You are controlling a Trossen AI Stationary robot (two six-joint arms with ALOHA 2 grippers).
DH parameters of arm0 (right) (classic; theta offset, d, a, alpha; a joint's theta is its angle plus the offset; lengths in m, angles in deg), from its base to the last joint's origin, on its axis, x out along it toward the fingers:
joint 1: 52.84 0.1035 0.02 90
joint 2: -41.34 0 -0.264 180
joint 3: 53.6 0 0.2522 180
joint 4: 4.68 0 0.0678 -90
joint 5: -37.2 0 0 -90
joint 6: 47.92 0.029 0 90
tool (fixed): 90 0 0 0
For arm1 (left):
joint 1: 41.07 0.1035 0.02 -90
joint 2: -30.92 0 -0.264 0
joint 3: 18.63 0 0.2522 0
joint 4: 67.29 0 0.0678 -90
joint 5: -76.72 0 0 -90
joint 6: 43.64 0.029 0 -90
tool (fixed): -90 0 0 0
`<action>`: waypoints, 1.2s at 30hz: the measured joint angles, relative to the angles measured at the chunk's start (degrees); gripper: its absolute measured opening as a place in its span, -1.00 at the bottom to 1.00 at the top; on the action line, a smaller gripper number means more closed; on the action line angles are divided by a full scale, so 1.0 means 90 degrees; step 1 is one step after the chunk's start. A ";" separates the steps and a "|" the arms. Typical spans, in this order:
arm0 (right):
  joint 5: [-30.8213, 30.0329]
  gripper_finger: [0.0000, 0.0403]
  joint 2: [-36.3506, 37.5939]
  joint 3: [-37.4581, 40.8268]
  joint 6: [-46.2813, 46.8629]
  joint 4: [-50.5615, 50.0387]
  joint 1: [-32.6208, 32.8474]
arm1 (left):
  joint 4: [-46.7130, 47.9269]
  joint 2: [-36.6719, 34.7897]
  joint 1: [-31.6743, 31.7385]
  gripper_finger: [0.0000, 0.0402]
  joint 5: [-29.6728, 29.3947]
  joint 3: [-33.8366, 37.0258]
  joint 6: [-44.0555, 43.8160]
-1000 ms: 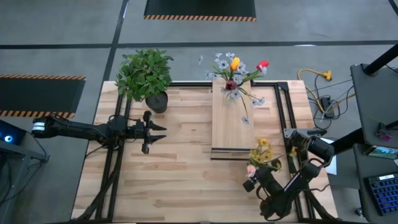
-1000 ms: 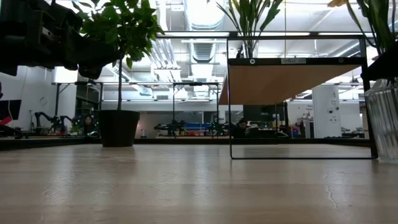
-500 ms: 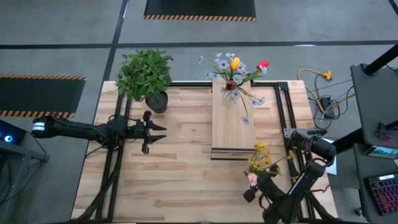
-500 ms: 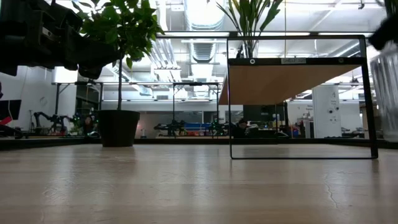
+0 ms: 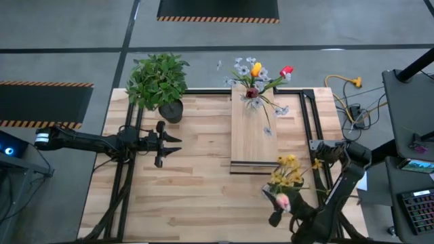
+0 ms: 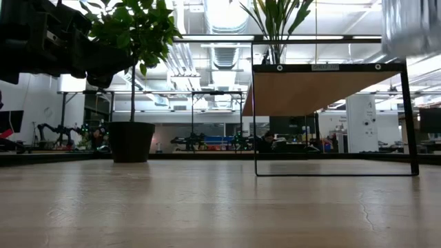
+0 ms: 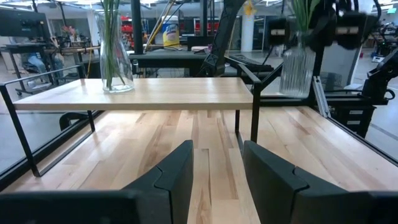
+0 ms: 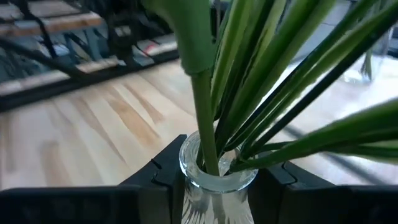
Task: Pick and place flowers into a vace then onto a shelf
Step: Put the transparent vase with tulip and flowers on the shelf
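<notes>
A ribbed glass vase (image 8: 217,186) holds yellow blooms (image 5: 286,173) and a pink tulip (image 5: 279,200). My right gripper (image 8: 217,182) is shut on it near the table's near-right corner, just off the shelf's near end. In the low view the vase's base (image 6: 408,27) hangs high above the tabletop. The pale-wood shelf (image 5: 254,132) stands on its black frame mid-table. A second vase of red, yellow and pale flowers (image 5: 254,81) stands on the shelf's far end. My left gripper (image 5: 169,142) hovers open at the table's left, pointing toward the shelf. My right gripper pinches the vase by its neck (image 8: 199,200), just under the rim, one finger (image 8: 155,180) on each side. The fingers come at it level. The vase sits upright and lifted clear of the table, with the green stems (image 8: 249,106) rising out of it.
A bushy potted plant (image 5: 159,81) stands at the table's far-left corner. The shelf's black frame legs (image 6: 256,110) rise from the tabletop. Bare wood lies between my left gripper and the shelf. Cables (image 5: 346,88) lie on the floor beyond the far-right corner.
My right gripper has risen, still shut on the vase. The vase has gone from standing low at the table's right to lifted clear, only its base showing at the top of the low view. In the high view the bouquet has shifted slightly toward the near edge.
</notes>
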 joint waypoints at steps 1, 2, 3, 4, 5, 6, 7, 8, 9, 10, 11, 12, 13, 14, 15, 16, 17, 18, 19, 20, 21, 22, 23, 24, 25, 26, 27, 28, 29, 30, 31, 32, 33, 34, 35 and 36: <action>-0.0069 -0.45 0.0107 -0.0021 -0.0080 -0.0001 -0.0015 | -0.0002 0.0000 -0.0001 -0.39 -0.0001 0.0000 0.0000; -0.0108 -0.45 0.0219 -0.0031 -0.0166 0.0001 -0.0035 | 0.0000 0.0000 0.0001 -0.39 0.0000 0.0000 0.0000; -0.0152 -0.45 0.0331 -0.0036 -0.0251 0.0000 -0.0053 | 0.0000 0.0000 0.0000 -0.39 -0.0001 0.0002 0.0000; -0.0199 -0.45 0.0445 -0.0045 -0.0336 0.0001 -0.0086 | -0.0002 0.0000 0.0001 -0.39 -0.0001 0.0001 0.0000; -0.0206 -0.45 0.0545 -0.0077 -0.0450 0.0002 -0.0133 | -0.0002 0.0000 -0.0001 -0.39 -0.0001 0.0002 0.0000; -0.0213 -0.45 0.0669 -0.0092 -0.0611 0.0008 -0.0174 | -0.0002 0.0000 -0.0001 -0.39 -0.0001 0.0000 0.0000; -0.0217 -0.45 0.0796 -0.0092 -0.0802 0.0010 -0.0218 | -0.0001 0.0000 0.0000 -0.39 0.0001 0.0001 0.0000; -0.0260 -0.45 0.0923 -0.0092 -0.0952 0.0010 -0.0277 | -0.0002 0.0000 -0.0001 -0.39 -0.0001 0.0000 0.0002; -0.0344 -0.45 0.1039 -0.0093 -0.1078 0.0023 -0.0343 | -0.0003 0.0000 0.0001 -0.39 -0.0001 0.0000 0.0000; -0.0416 -0.45 0.1160 -0.0095 -0.1199 0.0014 -0.0427 | -0.0002 0.0000 0.0001 -0.39 -0.0001 0.0000 0.0001; -0.0426 -0.45 0.1282 -0.0095 -0.1353 0.0022 -0.0510 | -0.0002 0.0000 0.0000 -0.39 -0.0001 0.0001 0.0000; -0.0431 -0.45 0.1400 -0.0095 -0.1484 0.0025 -0.0603 | -0.0002 0.0000 -0.0001 -0.39 -0.0001 0.0001 0.0001; -0.0476 -0.45 0.1517 -0.0095 -0.1596 0.0030 -0.0697 | -0.0002 0.0000 0.0001 -0.39 -0.0001 0.0001 0.0001; -0.0540 -0.45 0.1633 -0.0095 -0.1727 0.0032 -0.0791 | -0.0002 0.0000 -0.0001 -0.39 0.0000 0.0001 0.0001; -0.0599 -0.45 0.1742 -0.0095 -0.1874 0.0036 -0.0877 | -0.0002 0.0000 -0.0001 -0.39 -0.0001 0.0002 0.0002; -0.0663 -0.45 0.1848 -0.0095 -0.2018 0.0039 -0.0958 | -0.0002 0.0000 0.0001 -0.39 -0.0001 0.0000 0.0001; -0.0723 -0.45 0.1929 -0.0095 -0.2153 0.0050 -0.1053 | -0.0002 0.0000 0.0000 -0.39 0.0000 0.0000 0.0002; -0.0787 -0.45 0.2007 -0.0095 -0.2259 0.0051 -0.1153 | -0.0002 0.0000 -0.0001 -0.39 -0.0001 0.0000 0.0002; -0.0837 -0.45 0.2067 -0.0095 -0.2345 0.0055 -0.1236 | -0.0002 0.0000 0.0001 -0.39 0.0001 0.0000 0.0002; -0.0888 -0.45 0.2106 -0.0095 -0.2428 0.0060 -0.1332 | -0.0002 0.0000 -0.0001 -0.39 -0.0001 0.0000 0.0002; -0.0958 -0.45 0.2138 -0.0095 -0.2495 0.0065 -0.1447 | -0.0002 0.0000 0.0001 -0.39 0.0001 0.0002 0.0002; -0.1020 -0.45 0.2156 -0.0095 -0.2552 0.0068 -0.1553 | -0.0002 0.0000 0.0001 -0.39 0.0000 0.0001 0.0002; -0.1052 -0.45 0.2164 -0.0095 -0.2629 0.0072 -0.1661 | -0.0002 0.0000 -0.0001 -0.39 -0.0001 0.0001 0.0002; -0.1051 -0.45 0.2168 -0.0095 -0.2719 0.0070 -0.1783 | -0.0003 0.0000 0.0001 -0.39 -0.0001 0.0000 0.0002; -0.1047 -0.45 0.2165 -0.0095 -0.2807 0.0072 -0.1894 | -0.0004 0.0000 0.0001 -0.39 -0.0001 0.0000 0.0002; -0.1045 -0.45 0.2146 -0.0095 -0.2842 0.0071 -0.2008 | -0.0002 0.0000 0.0000 -0.39 -0.0001 0.0000 0.0002; -0.1040 -0.45 0.2126 -0.0094 -0.2852 0.0072 -0.2124 | -0.0005 0.0000 -0.0001 -0.39 -0.0001 0.0000 0.0002; -0.1028 -0.45 0.2110 -0.0087 -0.2863 0.0079 -0.2214 | -0.0005 0.0000 0.0001 -0.39 -0.0001 0.0002 0.0002; -0.1019 -0.45 0.2074 -0.0076 -0.2863 0.0077 -0.2304 | -0.0002 0.0000 -0.0001 -0.39 -0.0001 0.0000 0.0002; -0.1006 -0.45 0.2037 -0.0071 -0.2858 0.0078 -0.2396 | -0.0002 0.0000 0.0000 -0.39 0.0000 0.0000 0.0002; -0.0981 -0.45 0.2002 -0.0057 -0.2833 0.0103 -0.2464 | -0.0003 0.0000 0.0000 -0.39 -0.0001 0.0000 0.0002; -0.0926 -0.45 0.1959 -0.0039 -0.2812 0.0148 -0.2529 | -0.0002 0.0000 0.0000 -0.39 -0.0001 0.0000 0.0002; -0.0867 -0.45 0.1905 -0.0022 -0.2796 0.0206 -0.2591 | -0.0002 0.0000 0.0000 -0.39 -0.0001 0.0000 0.0002; -0.0814 -0.45 0.1858 -0.0008 -0.2785 0.0241 -0.2645 | -0.0002 0.0000 0.0001 -0.39 -0.0001 0.0001 0.0002; -0.0757 -0.45 0.1798 0.0003 -0.2747 0.0259 -0.2692 | -0.0002 0.0000 0.0001 -0.39 -0.0001 0.0000 0.0002; -0.0689 -0.45 0.1742 0.0019 -0.2641 0.0266 -0.2748 | -0.0005 0.0000 -0.0001 -0.39 -0.0001 0.0000 0.0002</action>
